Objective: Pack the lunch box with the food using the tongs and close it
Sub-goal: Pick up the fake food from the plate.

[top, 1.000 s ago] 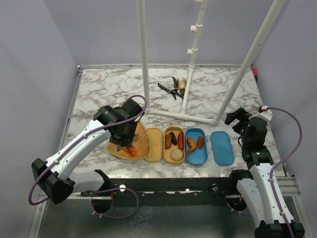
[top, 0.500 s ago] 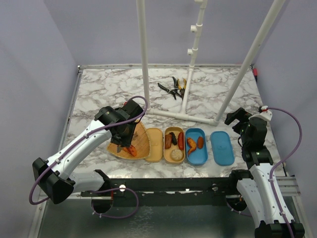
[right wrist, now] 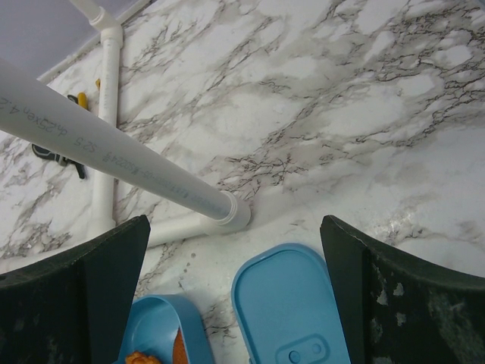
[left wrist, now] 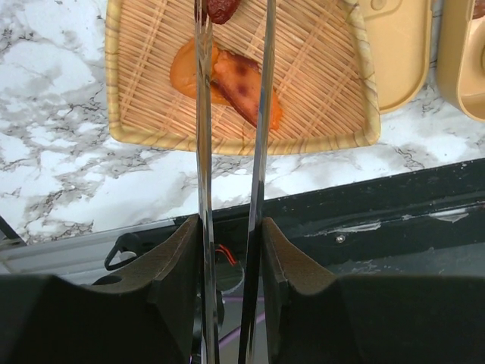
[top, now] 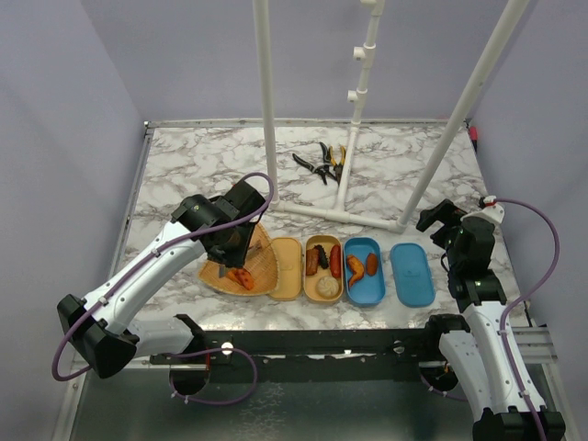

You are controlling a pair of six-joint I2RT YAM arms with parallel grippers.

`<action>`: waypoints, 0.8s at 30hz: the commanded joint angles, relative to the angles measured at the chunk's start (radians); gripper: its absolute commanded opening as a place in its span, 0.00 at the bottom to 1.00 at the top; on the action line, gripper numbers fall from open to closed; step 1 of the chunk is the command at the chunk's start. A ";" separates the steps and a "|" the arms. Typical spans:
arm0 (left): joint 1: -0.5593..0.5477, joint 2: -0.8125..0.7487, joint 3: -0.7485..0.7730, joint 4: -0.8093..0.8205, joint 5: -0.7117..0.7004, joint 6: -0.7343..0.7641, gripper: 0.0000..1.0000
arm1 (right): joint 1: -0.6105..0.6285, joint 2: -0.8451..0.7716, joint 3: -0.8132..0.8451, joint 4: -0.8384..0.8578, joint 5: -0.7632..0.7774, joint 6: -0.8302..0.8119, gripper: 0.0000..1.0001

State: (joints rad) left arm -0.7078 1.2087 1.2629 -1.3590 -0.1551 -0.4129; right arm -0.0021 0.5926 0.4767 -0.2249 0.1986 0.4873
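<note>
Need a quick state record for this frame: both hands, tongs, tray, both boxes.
left hand: shut on the tongs, over the bamboo tray
tongs: red-brown piece between the tips
bamboo tray: orange and red pieces lying on it
beige box: open, holds sausages and a beige ball; beige lid between it and the tray
blue box: open, holds orange pieces; blue lid beside it, toward the right arm
right hand: open, empty, near the blue lid
</note>
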 commanded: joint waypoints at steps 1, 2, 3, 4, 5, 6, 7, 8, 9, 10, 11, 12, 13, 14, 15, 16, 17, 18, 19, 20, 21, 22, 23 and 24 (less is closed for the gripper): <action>-0.004 -0.036 0.029 0.017 0.054 0.030 0.23 | -0.003 0.003 -0.010 0.019 -0.003 0.002 1.00; -0.009 -0.039 0.034 0.020 0.063 0.036 0.22 | -0.003 0.003 -0.009 0.018 -0.001 0.001 1.00; -0.016 -0.041 0.041 0.021 0.068 0.042 0.22 | -0.003 0.003 -0.008 0.017 0.002 0.000 1.00; -0.024 -0.042 0.050 0.021 0.069 0.047 0.22 | -0.003 0.004 -0.007 0.015 0.003 -0.001 1.00; -0.032 -0.043 0.062 0.020 0.070 0.051 0.22 | -0.003 0.004 -0.006 0.015 0.005 -0.002 1.00; -0.041 -0.043 0.075 0.021 0.073 0.056 0.22 | -0.003 0.005 -0.005 0.015 0.005 -0.002 1.00; -0.047 -0.042 0.088 0.021 0.078 0.058 0.22 | -0.003 0.007 -0.003 0.013 0.007 -0.004 1.00; -0.055 -0.039 0.102 0.025 0.084 0.061 0.22 | -0.003 0.008 -0.003 0.013 0.008 -0.004 1.00; -0.062 -0.035 0.114 0.028 0.095 0.065 0.22 | -0.003 0.010 -0.003 0.013 0.010 -0.004 1.00; -0.075 -0.028 0.127 0.033 0.106 0.067 0.22 | -0.003 0.012 -0.003 0.013 0.010 -0.003 1.00; -0.087 -0.018 0.138 0.040 0.119 0.072 0.22 | -0.003 0.015 -0.003 0.015 0.010 -0.003 1.00; -0.100 -0.007 0.148 0.047 0.128 0.074 0.22 | -0.003 0.017 -0.003 0.015 0.010 -0.002 1.00; -0.115 0.006 0.164 0.055 0.131 0.077 0.22 | -0.003 0.020 -0.003 0.015 0.010 -0.002 1.00; -0.129 0.024 0.176 0.063 0.129 0.077 0.22 | -0.003 0.023 -0.003 0.015 0.010 -0.003 1.00; -0.145 0.040 0.194 0.073 0.116 0.071 0.22 | -0.003 0.025 -0.003 0.015 0.010 -0.003 1.00; -0.160 0.055 0.209 0.089 0.110 0.065 0.22 | -0.003 0.025 -0.003 0.015 0.011 -0.003 1.00; -0.176 0.068 0.220 0.113 0.118 0.062 0.22 | -0.003 0.026 -0.004 0.014 0.012 -0.003 1.00; -0.199 0.080 0.226 0.144 0.133 0.062 0.22 | -0.003 0.026 -0.004 0.016 0.014 -0.003 1.00; -0.220 0.092 0.229 0.176 0.144 0.065 0.22 | -0.003 0.027 -0.004 0.016 0.015 -0.002 1.00; -0.245 0.106 0.231 0.204 0.152 0.071 0.22 | -0.003 0.028 -0.003 0.016 0.016 -0.003 1.00; -0.265 0.122 0.232 0.224 0.154 0.085 0.21 | -0.003 0.031 -0.003 0.016 0.016 -0.004 1.00; -0.282 0.141 0.234 0.242 0.154 0.099 0.22 | -0.003 0.032 -0.001 0.016 0.015 -0.003 1.00; -0.300 0.156 0.236 0.257 0.154 0.117 0.21 | -0.003 0.034 0.000 0.016 0.016 -0.005 1.00; -0.311 0.173 0.237 0.268 0.154 0.138 0.21 | -0.003 0.036 0.001 0.015 0.018 -0.006 1.00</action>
State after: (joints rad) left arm -0.9604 1.3289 1.4681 -1.2057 -0.0402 -0.3443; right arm -0.0021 0.6201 0.4767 -0.2249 0.1993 0.4870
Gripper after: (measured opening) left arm 0.347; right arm 0.998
